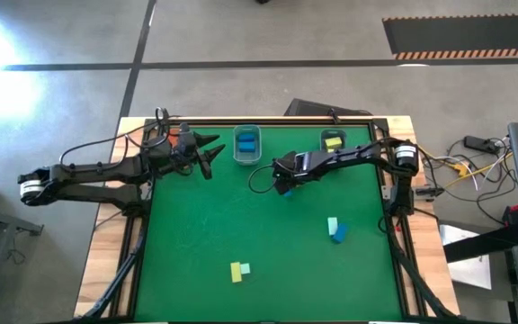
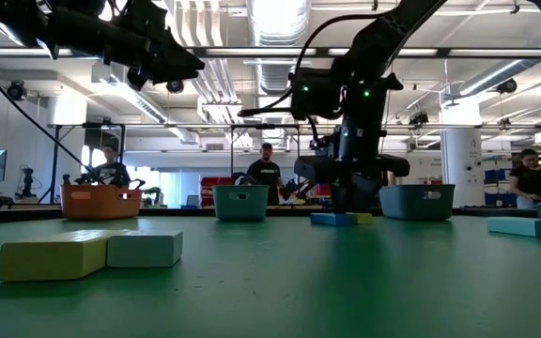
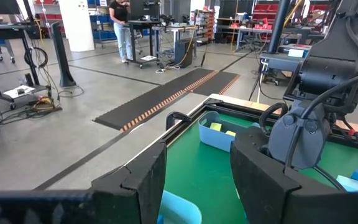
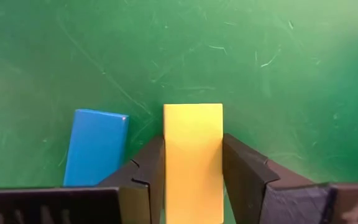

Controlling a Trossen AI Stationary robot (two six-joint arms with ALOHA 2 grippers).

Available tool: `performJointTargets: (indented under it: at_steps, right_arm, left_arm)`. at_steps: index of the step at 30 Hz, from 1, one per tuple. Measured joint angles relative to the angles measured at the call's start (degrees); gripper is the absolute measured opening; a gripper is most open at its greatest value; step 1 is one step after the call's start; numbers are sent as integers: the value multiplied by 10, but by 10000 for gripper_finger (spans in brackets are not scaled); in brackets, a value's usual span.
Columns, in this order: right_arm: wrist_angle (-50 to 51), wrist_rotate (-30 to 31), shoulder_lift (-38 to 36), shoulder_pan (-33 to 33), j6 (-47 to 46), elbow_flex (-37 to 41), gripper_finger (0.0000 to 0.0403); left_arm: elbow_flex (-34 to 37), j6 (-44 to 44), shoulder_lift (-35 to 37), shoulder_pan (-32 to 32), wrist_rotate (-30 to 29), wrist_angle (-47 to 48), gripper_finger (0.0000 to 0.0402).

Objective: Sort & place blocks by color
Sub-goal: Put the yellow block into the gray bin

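Note:
My right gripper [image 4: 193,180] is down at the green mat in the table's middle, shut on a yellow block [image 4: 192,155]. A blue block [image 4: 96,146] lies flat on the mat right beside it; in the low view both show under the gripper as the blue block [image 2: 332,219] and the yellow block [image 2: 360,217]. My left gripper [image 3: 197,174] hovers open and level over the far left of the table, holding nothing. A yellow and a mint block [image 1: 239,270] lie together near the front edge. A mint and a blue block [image 1: 334,228] lie at the right. My right gripper pinches the yellow block's two long sides [image 4: 166,163] between its two fingers, at the end nearer the wrist. The fingers come steeply from above and lie along the block. The block lies flat on the mat.
Three small bins stand along the far edge: an orange bin [image 2: 100,200] under my left arm, a clear bin [image 1: 246,144] with blue blocks in it, and a grey bin [image 1: 334,140] with yellow blocks. People stand in the room beyond the table.

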State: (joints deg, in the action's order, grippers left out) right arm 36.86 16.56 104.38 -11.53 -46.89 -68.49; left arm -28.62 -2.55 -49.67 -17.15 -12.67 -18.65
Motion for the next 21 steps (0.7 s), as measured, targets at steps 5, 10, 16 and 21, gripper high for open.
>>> performJointTargets:
  at_steps: [5, 10, 16, 21]
  right_arm:
    - [1, 0, 0, 0, 0, -1, 115]
    - [7, 0, 0, 0, 2, -10, 140]
    - [48, 10, -5, 0, 12, -35, 125]
    - [111, 51, -20, -3, 26, -70, 124]
  left_arm:
    - [0, 0, 0, 0, 0, 0, 161]
    - [1, 0, 0, 0, 0, 0, 161]
    - [1, 0, 0, 0, 0, -1, 161]
    - [1, 0, 0, 0, 0, -2, 161]
